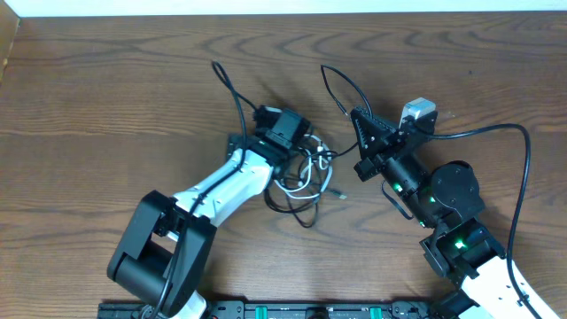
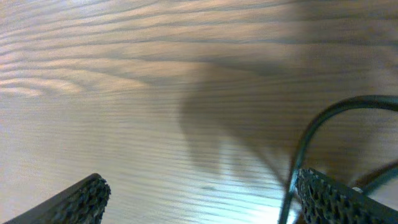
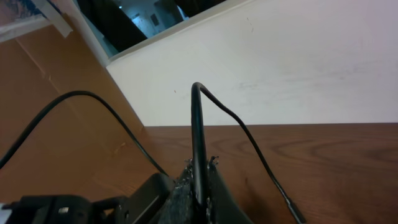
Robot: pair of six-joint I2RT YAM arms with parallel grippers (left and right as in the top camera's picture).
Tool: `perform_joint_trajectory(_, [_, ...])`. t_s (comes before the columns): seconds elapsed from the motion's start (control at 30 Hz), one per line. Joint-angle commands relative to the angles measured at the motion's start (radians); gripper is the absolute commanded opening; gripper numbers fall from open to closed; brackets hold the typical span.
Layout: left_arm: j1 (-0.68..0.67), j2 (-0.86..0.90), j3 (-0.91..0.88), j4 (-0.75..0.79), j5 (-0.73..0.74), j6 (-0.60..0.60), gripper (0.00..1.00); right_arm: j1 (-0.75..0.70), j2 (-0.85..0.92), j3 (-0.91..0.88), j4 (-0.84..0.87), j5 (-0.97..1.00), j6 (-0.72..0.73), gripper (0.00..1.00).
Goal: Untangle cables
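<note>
The tangle [image 1: 301,177] sits about mid-table, right under the left gripper [image 2: 202,202]. That gripper is spread wide, and a loose cord [image 2: 323,121] runs past its right finger without being pinched. The right gripper [image 3: 198,186], just right of the tangle, is clamped on the held cord [image 3: 198,124], which arcs toward the far edge and drops back with its plug end free. I'd guess the rest of it runs left into the knot, so pulling toward the right edge makes sense. The arm cable [image 1: 496,131] could snag.
</note>
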Motion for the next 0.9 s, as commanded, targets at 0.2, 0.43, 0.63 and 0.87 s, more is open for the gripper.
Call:
perform_joint_trajectory(0.2, [0.098,0.008,-0.001,-0.06,-0.066,-0.045,0.89,-0.105,-0.08,0.011,0.014,0.017,-0.063,0.01])
perform_joint_trajectory(0.43, [0.098,0.008,-0.001,-0.063,-0.056,-0.045,0.89,-0.264,-0.174,0.011,-0.015,0.036,-0.204,0.01])
perform_joint_trajectory(0.63, [0.098,0.008,-0.001,-0.063,-0.056,-0.045,0.88,-0.41,-0.225,0.011,-0.065,0.131,-0.348,0.01])
perform_joint_trajectory(0.87, [0.098,0.008,-0.001,-0.064,-0.056,-0.045,0.88,-0.572,-0.221,0.011,-0.134,0.422,-0.507,0.01])
